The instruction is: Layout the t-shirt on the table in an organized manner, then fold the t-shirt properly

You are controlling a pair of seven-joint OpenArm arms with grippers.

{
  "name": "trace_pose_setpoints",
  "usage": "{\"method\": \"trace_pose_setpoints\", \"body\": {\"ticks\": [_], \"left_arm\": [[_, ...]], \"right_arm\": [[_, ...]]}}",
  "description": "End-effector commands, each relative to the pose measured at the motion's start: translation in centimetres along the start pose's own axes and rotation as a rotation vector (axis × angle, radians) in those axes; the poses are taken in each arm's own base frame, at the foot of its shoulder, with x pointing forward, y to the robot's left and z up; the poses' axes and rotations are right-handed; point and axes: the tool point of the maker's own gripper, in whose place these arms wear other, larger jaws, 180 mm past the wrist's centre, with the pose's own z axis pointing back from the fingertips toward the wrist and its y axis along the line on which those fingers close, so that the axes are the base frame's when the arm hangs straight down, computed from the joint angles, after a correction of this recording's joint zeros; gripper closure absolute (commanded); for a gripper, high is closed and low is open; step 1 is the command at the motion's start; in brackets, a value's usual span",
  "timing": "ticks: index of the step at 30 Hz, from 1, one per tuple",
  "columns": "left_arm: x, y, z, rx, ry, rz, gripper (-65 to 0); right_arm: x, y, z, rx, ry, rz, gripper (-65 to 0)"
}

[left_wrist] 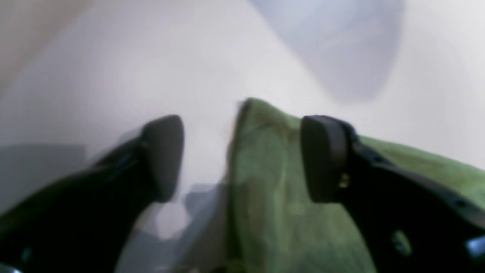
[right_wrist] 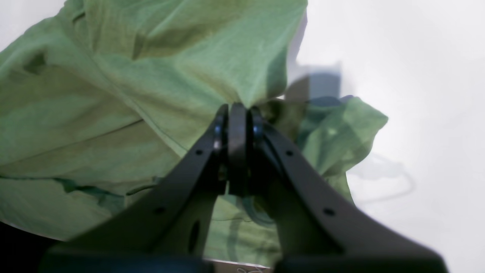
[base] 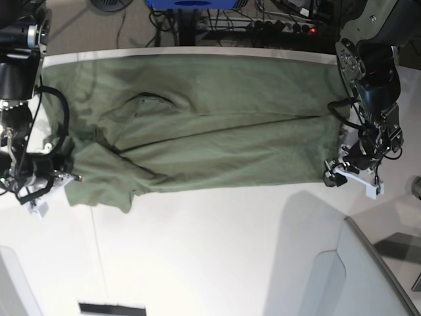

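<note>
Lying spread lengthwise across the far side of the table: the shirt (wrinkled). Standing spread wide at its hem corner, gripping nothing: left gripper. Pinching cloth by the sleeve, jaws pressed together: right gripper.

A tangle of cables and a blue object lie on the floor beyond; a grey panel sits at the corner.

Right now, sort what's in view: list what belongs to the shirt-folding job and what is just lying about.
Job:
- t-shirt, spread across the table
- left gripper, jaws apart beside the shirt edge
- right gripper, shut on the cloth

Lying about:
- grey panel at the near corner
- cables beyond the far edge
</note>
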Motion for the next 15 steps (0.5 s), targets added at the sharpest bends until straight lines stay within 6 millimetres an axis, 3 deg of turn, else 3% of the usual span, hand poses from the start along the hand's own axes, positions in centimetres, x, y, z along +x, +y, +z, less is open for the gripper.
{"method": "trace_pose_setpoints", "body": {"ticks": [1, 5, 12, 15], "left_arm": [[2.9, 0.0, 0.3, -0.007, -0.079, -0.002, -47.7], [2.0, 0.5, -0.1, 0.033, -0.061, -0.009, -47.7], [0.0, -1.1, -1.8, 0.015, -0.037, -0.015, -47.6], [-0.3, -2.1, -2.2, -0.002, -0.038, -0.007, -41.1]], "right_arm": [[1.8, -0.1, 0.9, 0.001, -0.050, 0.006, 0.0], [1.9, -0.1, 0.9, 0.002, -0.052, 0.007, 0.0], [1.9, -0.1, 0.9, 0.002, -0.052, 0.007, 0.0], [1.8, -0.1, 0.9, 0.001, -0.050, 0.007, 0.0]]}}
